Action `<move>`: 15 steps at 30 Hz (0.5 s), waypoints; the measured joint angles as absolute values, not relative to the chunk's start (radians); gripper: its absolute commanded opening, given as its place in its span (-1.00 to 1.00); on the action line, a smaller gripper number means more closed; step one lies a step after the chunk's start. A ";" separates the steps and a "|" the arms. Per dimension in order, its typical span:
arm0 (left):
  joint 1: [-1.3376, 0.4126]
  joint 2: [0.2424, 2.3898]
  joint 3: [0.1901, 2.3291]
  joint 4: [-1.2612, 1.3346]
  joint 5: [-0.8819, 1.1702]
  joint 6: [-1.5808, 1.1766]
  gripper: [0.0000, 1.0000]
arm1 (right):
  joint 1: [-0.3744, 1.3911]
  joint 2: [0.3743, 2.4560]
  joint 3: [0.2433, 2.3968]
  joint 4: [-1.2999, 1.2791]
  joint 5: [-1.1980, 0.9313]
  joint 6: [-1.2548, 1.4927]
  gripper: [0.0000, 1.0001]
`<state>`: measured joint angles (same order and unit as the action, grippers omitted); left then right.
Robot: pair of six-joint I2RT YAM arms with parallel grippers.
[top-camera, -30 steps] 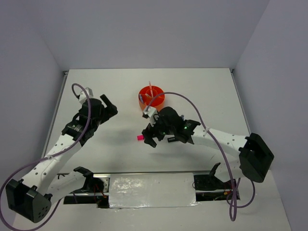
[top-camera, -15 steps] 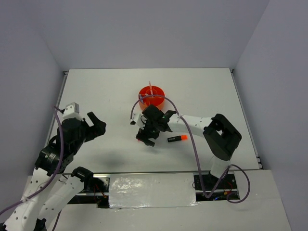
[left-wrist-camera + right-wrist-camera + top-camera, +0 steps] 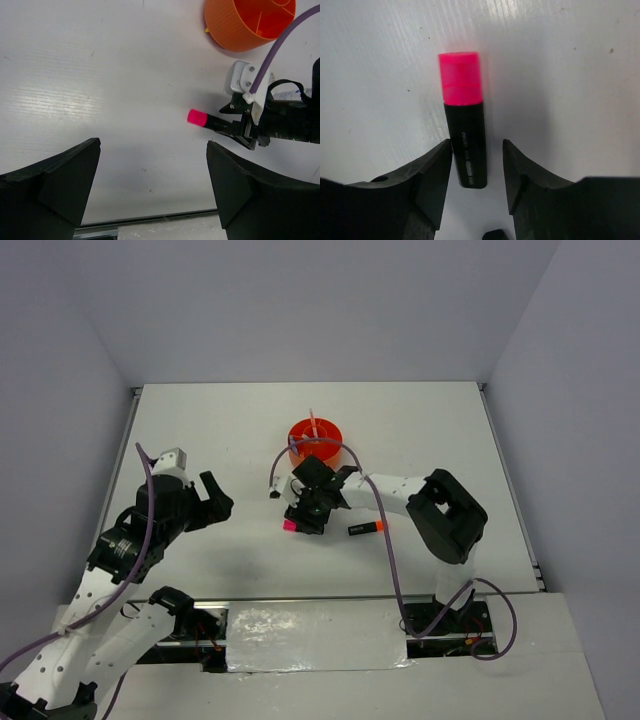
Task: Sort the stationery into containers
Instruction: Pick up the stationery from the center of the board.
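A black highlighter with a pink end [image 3: 465,130] lies flat on the white table, its black body between the fingers of my right gripper [image 3: 476,145]. The jaws stand open; the left finger is against the body and a gap shows on the right. From above, the right gripper [image 3: 303,517] is low over that highlighter [image 3: 288,526], just below the orange tub [image 3: 316,441], where a thin pink pen [image 3: 313,425] stands. A second black highlighter with an orange end [image 3: 367,528] lies to the right. My left gripper [image 3: 215,502] hangs open and empty to the left, facing the pink highlighter [image 3: 197,117].
The orange tub [image 3: 240,30] shows at the top right of the left wrist view, with the right arm's purple cable crossing in front of it. The table's near edge and metal mounting rail [image 3: 310,620] run along the bottom.
The right arm has folded in and come down over the pink highlighter, its jaws narrowing around it. The left arm has swung back toward the near left. The orange-ended highlighter is now uncovered.
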<state>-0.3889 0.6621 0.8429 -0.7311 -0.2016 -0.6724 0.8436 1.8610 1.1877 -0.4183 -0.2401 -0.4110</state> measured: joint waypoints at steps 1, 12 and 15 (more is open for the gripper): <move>-0.389 0.655 0.843 -0.731 -0.200 -0.670 0.99 | 0.844 1.866 1.193 -0.423 -0.244 -0.407 -0.05; -0.389 0.635 0.843 -0.728 -0.196 -0.659 0.99 | 0.898 1.881 1.187 -0.395 -0.162 -0.323 0.01; -0.389 0.635 0.843 -0.728 -0.196 -0.659 0.99 | 0.928 1.874 1.169 -0.352 -0.110 -0.287 -0.50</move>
<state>-0.3889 0.6346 0.8429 -0.7280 -0.1959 -0.6586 0.9279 1.8740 1.1694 -0.3515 -0.1097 -0.2867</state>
